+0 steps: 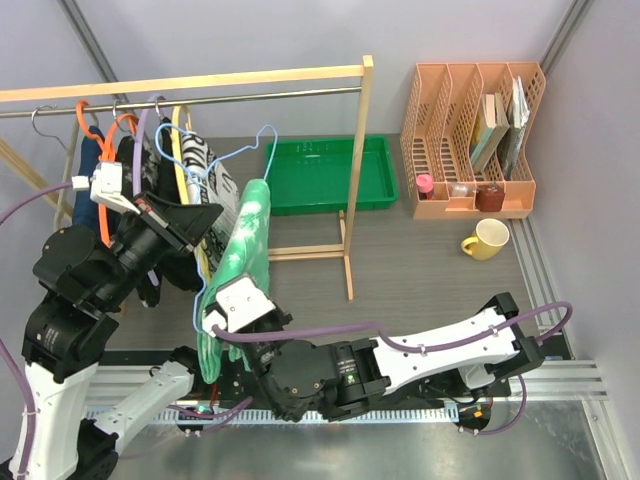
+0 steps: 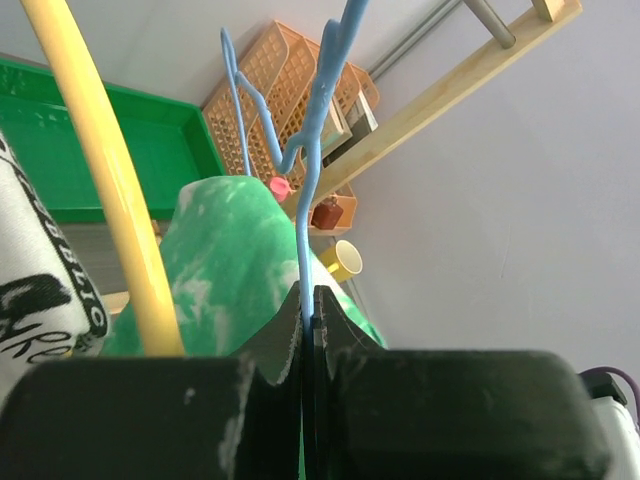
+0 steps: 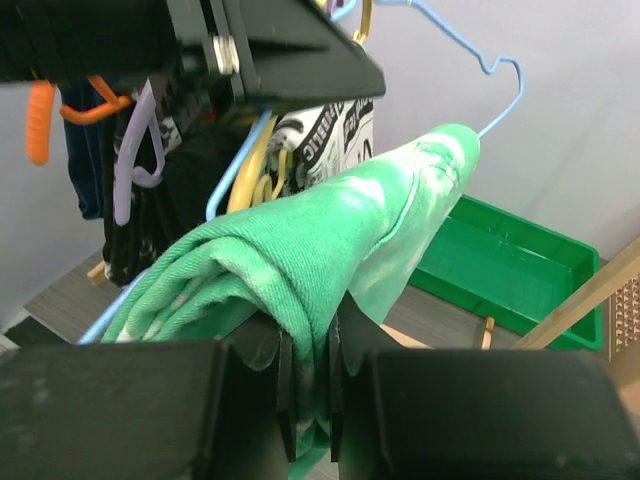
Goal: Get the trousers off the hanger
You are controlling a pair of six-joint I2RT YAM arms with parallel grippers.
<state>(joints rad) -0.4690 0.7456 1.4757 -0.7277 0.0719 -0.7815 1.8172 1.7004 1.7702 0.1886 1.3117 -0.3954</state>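
The right claw (image 3: 308, 345) is clamped narrow on a thick fold of the trousers (image 3: 330, 225), while the left claw (image 2: 308, 305) is pinched fully closed on the thin blue wire of the hanger (image 2: 303, 235), whose hook appears to stand free in the air in front of the wooden clothes rail (image 1: 200, 80). The green mottled garment is draped over the hanger between the two arms, its upper end near the hanger's far shoulder corner and its lower end bunched at the right claw. The grip looks sound, but the pull ahead carries risks. The wire is slim and smooth, so a hard tug on the cloth could twist it in the left claw or drag it out altogether. The fold could also slip if only the outer layer is caught, leaving the trousers to slide off and drop. A yellow hanger (image 2: 110, 180) and a newspaper-print garment (image 2: 45, 290) hang just beside the blue wire, and a sideways sweep might snag either one. The scene sits on a grey wood-grain surface (image 1: 420, 275) boxed in by plain pale grey walls. Behind the rail lies a green tray (image 1: 320, 208), off to the right of the hook. To the right, against the wall, stands an orange file rack (image 1: 425, 140) holding books and small bottles, with a yellow mug (image 1: 487, 240) just in front of it. More clothes on orange hangers (image 1: 88, 112) crowd the left end of the rail.
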